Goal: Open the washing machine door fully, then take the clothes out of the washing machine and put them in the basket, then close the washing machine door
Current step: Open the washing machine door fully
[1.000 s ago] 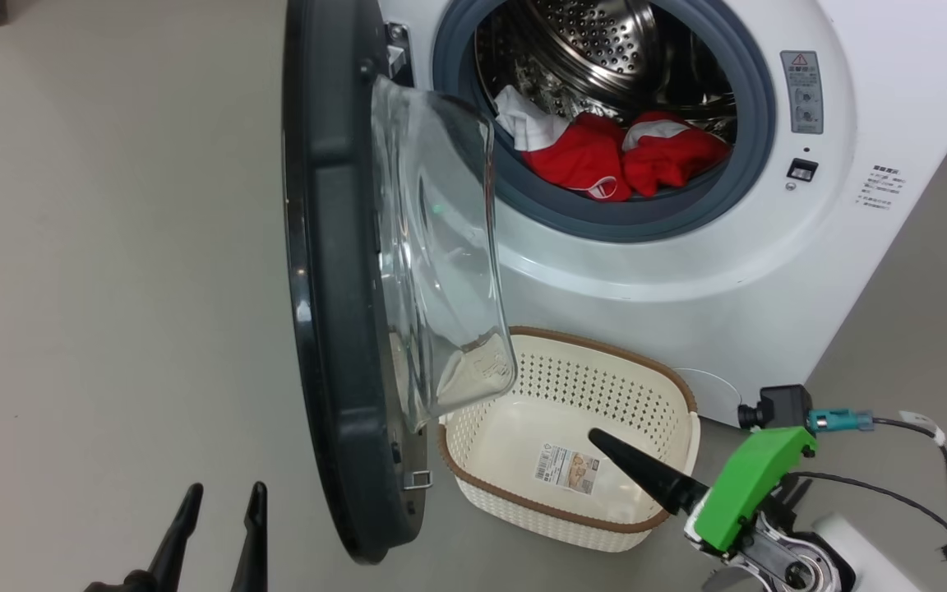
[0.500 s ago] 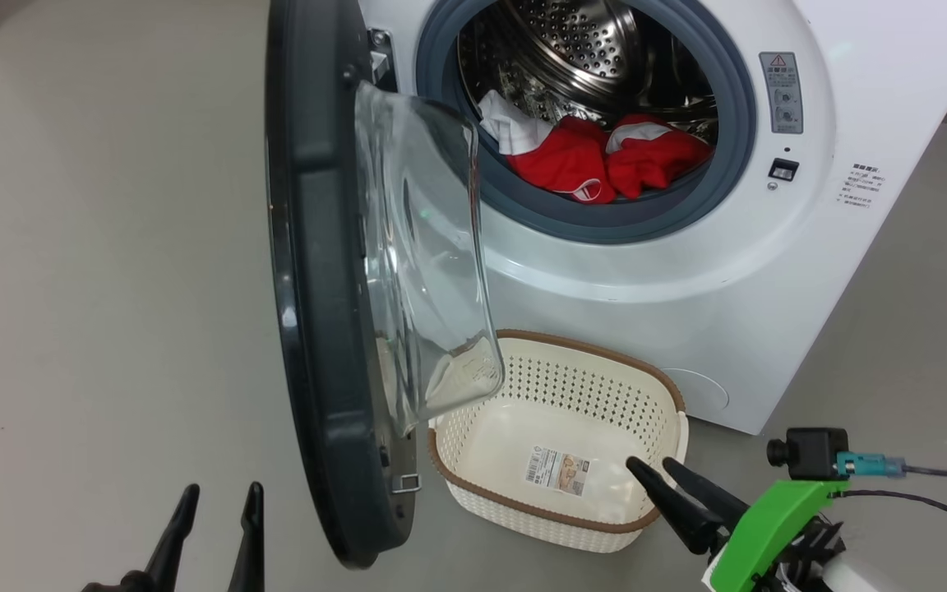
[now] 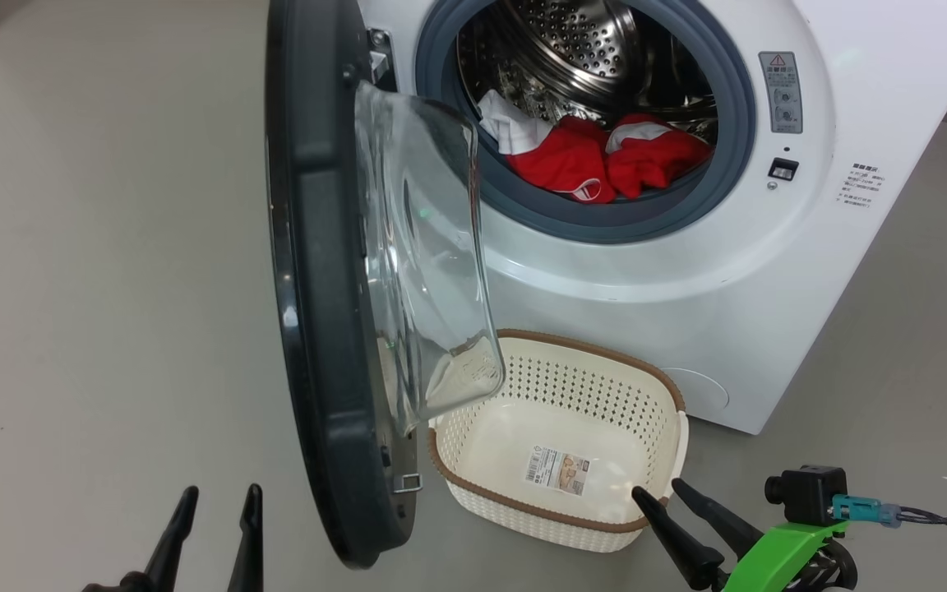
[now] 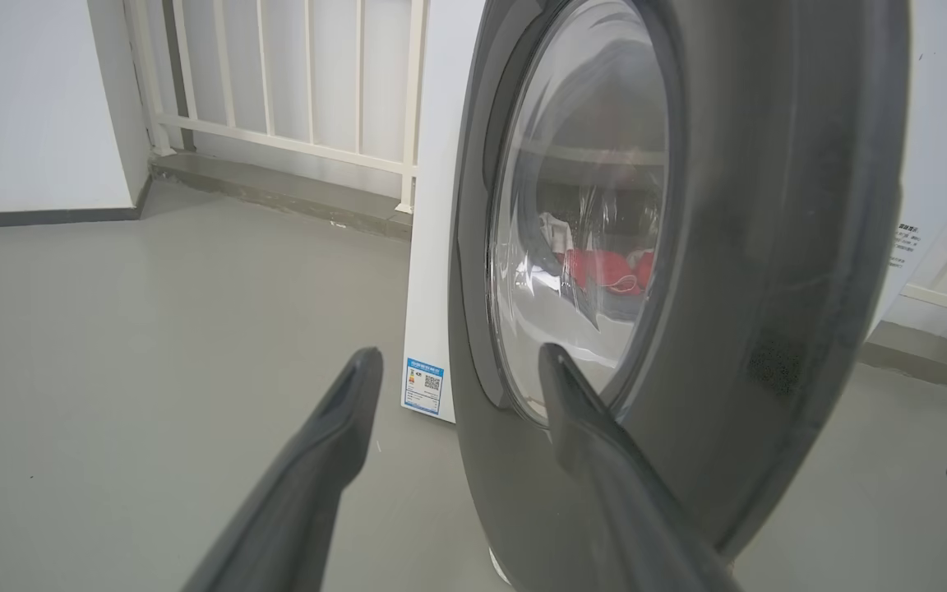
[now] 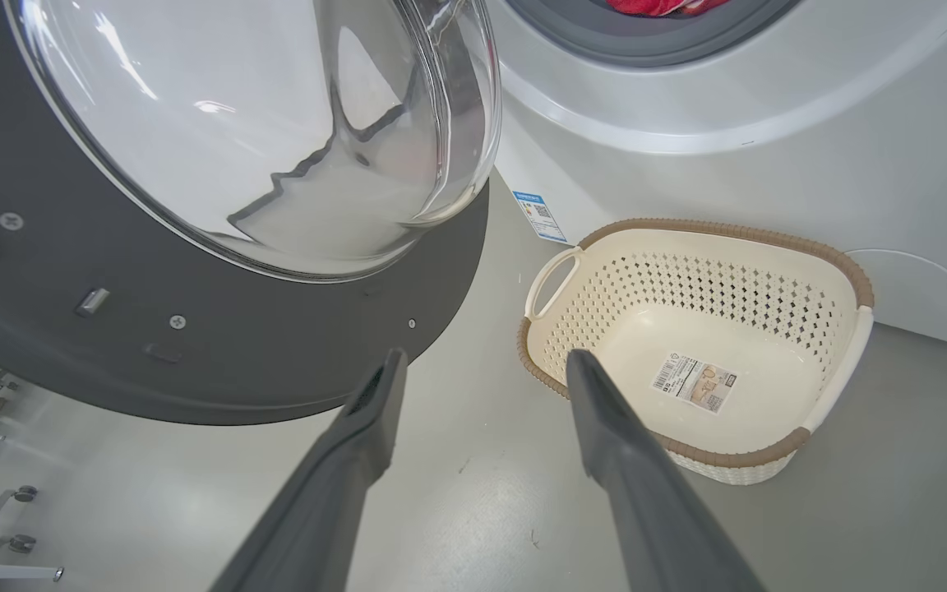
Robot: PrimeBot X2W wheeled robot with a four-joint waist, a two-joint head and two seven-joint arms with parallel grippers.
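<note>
Right tool (image 3: 658, 487) has backed off the basket (image 3: 597, 345), gaping empty like left tool (image 4: 459, 352) facing the door (image 4: 769, 247) from outside.

Bright red and white are being shown by the clothes (image 3: 580, 160) at upper centre. Glossy black is being displayed by the washing machine door (image 3: 309, 288), cream perforations with a brown rim by the basket (image 3: 572, 382), white by the washing machine (image 3: 687, 329).

A smooth grey floor (image 3: 112, 247) runs to a white wall (image 4: 30, 99) and white railing (image 4: 293, 74) on a grey kerb (image 4: 276, 193).
</note>
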